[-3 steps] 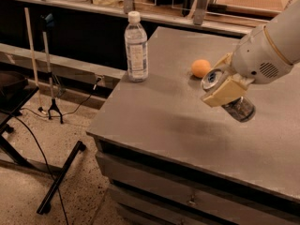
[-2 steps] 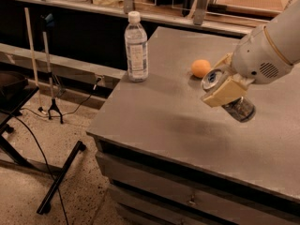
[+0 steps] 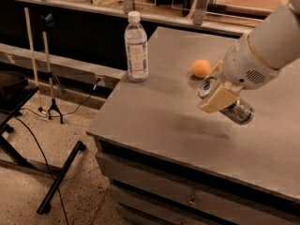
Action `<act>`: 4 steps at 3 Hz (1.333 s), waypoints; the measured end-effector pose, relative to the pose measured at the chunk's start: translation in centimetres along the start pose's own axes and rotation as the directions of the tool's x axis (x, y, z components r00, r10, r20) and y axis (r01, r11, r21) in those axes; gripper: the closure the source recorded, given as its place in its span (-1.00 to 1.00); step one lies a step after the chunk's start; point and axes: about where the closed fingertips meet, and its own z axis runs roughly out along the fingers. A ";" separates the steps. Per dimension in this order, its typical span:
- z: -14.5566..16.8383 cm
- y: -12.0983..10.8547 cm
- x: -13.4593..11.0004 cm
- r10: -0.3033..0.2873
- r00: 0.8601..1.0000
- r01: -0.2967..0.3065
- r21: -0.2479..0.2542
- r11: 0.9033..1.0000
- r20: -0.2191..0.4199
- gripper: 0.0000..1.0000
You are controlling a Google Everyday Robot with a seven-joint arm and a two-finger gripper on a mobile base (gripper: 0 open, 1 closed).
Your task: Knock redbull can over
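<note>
I judge the tipping step nearly done: my gripper [image 3: 212, 86], over the right of the flat grey bench [image 3: 154, 121], has its beige fingers [image 3: 218, 99] clamped on the slim silver-and-blue metal redbull can [image 3: 239, 111], which is tilted steeply just beside the small orange ball [image 3: 201, 68], so next I need a gentle lowering and release.

The pincer [image 3: 211, 92], over the grey worktop [image 3: 154, 121] at its right, clasps the tilted slim silver-and-blue metal redbull can [image 3: 239, 110] near a small orange ball [image 3: 201, 68]. A clear plastic water bottle [image 3: 136, 48] stands upright, well apart.
</note>
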 end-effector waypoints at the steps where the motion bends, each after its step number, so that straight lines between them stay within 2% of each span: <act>1: 2.0 0.1 0.0 -0.021 0.997 0.021 -0.012 1.000 -0.070 1.00; 2: 4.2 0.3 -0.5 -0.050 0.989 0.047 -0.027 0.999 -0.142 0.70; 3: 6.2 0.6 -1.2 -0.084 0.969 0.083 -0.015 0.996 -0.232 0.24; 4: 8.1 1.4 -2.0 -0.116 0.924 0.132 0.019 0.991 -0.365 -0.23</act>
